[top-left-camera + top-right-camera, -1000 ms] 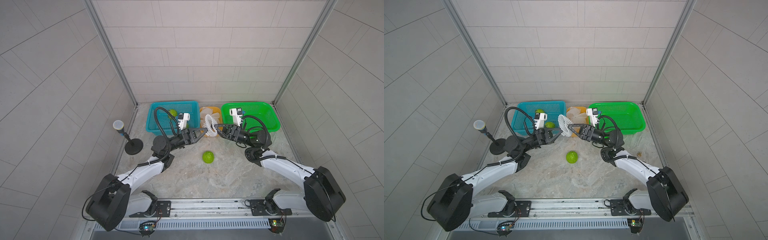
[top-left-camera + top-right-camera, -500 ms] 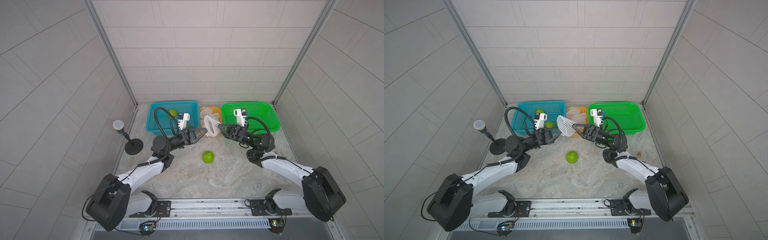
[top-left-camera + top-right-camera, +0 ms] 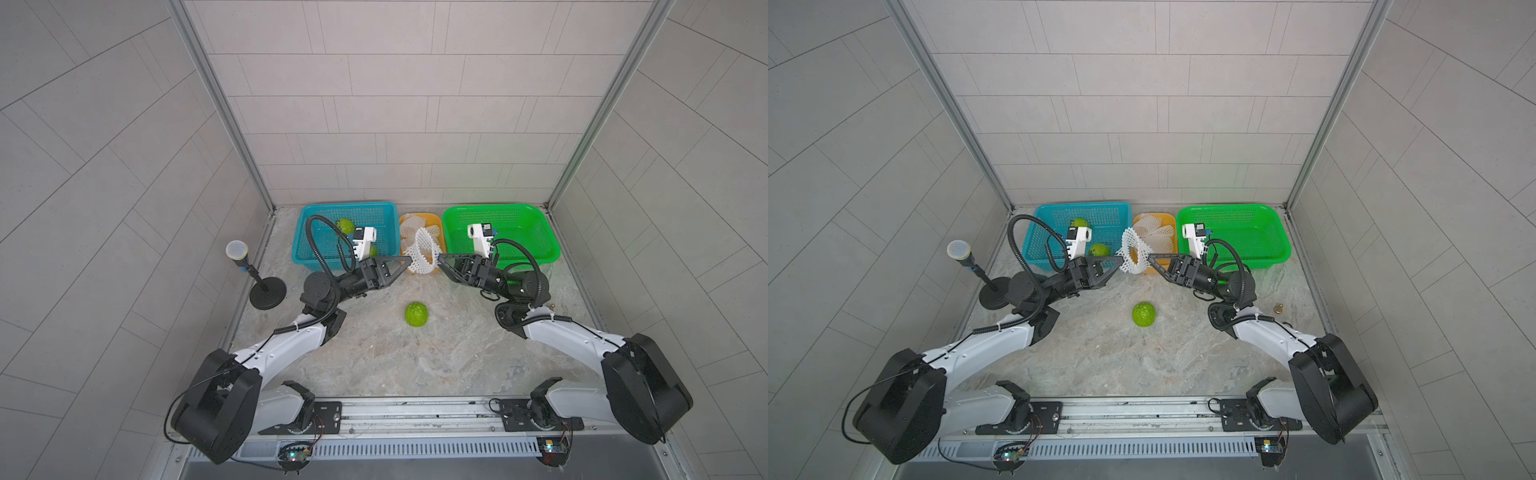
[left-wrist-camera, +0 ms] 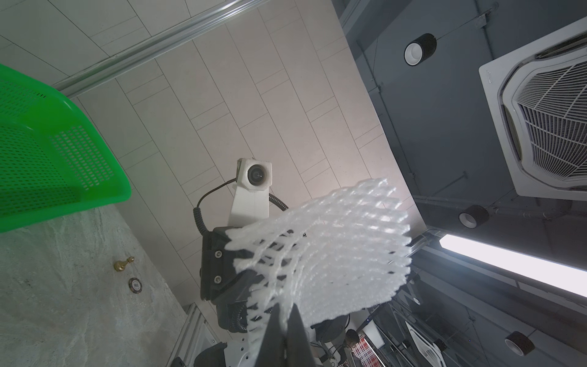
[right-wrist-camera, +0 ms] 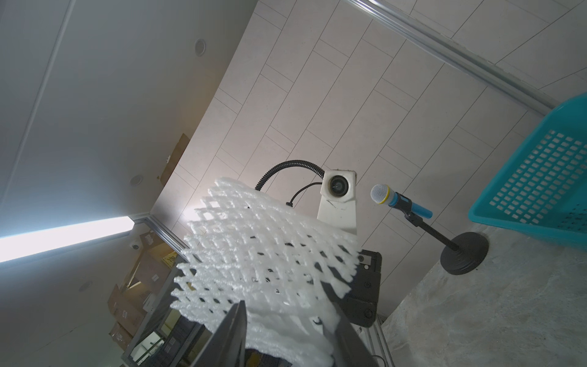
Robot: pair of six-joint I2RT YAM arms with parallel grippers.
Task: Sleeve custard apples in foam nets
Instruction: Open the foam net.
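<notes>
A foam net (image 3: 417,266) is held above the table (image 3: 374,353), pinched by the left jaws, its edge lying between the spread right jaws.

The table (image 3: 374,365) is bare around the loose custard apple (image 3: 416,314). A foam net (image 3: 420,254) hangs behind it, with the left arm (image 3: 291,340) and right arm (image 3: 569,338) beside it.

Both arms were stretched forward from the front rail and bent inward at the elbows, so that the wrists were turned toward each other, level, tips almost meeting. The left tool (image 3: 409,258) was pinched shut on a foam net (image 3: 424,249). The right tool (image 3: 439,257) was held with jaws parted, the net's edge lying between them.
</notes>
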